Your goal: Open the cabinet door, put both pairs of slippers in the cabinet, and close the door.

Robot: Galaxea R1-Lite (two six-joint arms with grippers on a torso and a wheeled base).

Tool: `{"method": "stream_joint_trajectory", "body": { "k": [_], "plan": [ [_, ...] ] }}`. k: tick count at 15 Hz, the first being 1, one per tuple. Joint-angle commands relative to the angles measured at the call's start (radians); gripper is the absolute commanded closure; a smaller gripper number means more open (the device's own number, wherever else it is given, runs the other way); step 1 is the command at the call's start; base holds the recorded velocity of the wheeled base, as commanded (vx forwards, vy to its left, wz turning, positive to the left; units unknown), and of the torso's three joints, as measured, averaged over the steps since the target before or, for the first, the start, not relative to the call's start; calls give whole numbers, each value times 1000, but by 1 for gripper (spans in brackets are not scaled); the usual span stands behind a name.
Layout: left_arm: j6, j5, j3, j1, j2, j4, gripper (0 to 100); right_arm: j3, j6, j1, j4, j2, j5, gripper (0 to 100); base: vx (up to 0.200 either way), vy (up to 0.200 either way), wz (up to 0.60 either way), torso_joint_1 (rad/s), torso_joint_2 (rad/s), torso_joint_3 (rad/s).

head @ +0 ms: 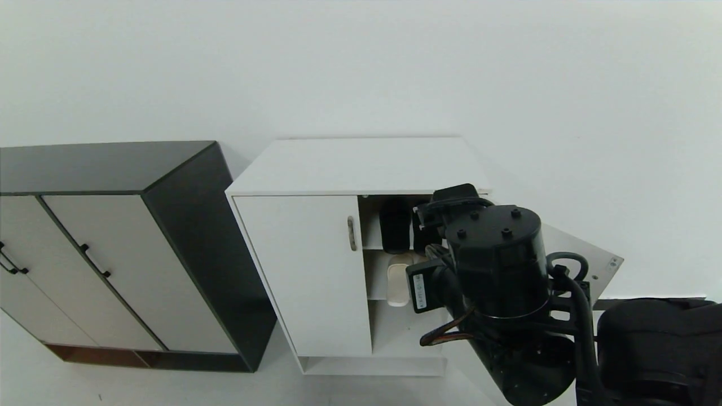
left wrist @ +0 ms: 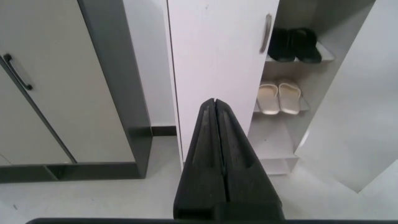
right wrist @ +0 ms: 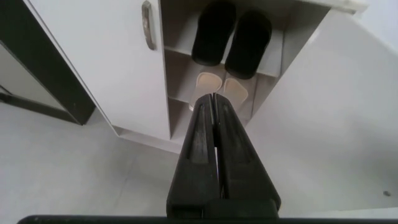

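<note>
The white cabinet [head: 361, 163] stands against the wall with its right door [right wrist: 329, 112] swung wide open, while its left door [head: 299, 270] is shut (a slim metal handle [head: 351, 233] runs upright along the inner edge). Inside the open half, a black pair of slippers [right wrist: 212, 34] lies side by side on the upper shelf, flat and pointing lengthwise into the cabinet. A cream pair of slippers [left wrist: 268, 99] lies the same way on the shelf just below
</note>
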Motion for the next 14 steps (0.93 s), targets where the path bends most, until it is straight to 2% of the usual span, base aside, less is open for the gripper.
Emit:
{"method": "stream_joint_trajectory", "body": {
  "k": [1, 7, 13, 14],
  "plan": [
    [0, 0, 0, 1, 0, 0, 100, 16, -9, 0, -2, -9, 9, 100, 0, 0, 0, 246, -559, -325],
    [0, 0, 0, 1, 0, 0, 100, 28, -15, 0, -26, -9, 33, 100, 0, 0, 0, 54, -122, -67],
    [0, 0, 0, 1, 0, 0, 100, 26, -15, -20, -28, -6, 35, 100, 0, 0, -600, 5, -3, 2],
    [0, 0, 0, 1, 0, 0, 100, 25, -19, -44, -28, -6, 35, 100, 0, 0, 0, 0, 0, 0]
  ]
}}
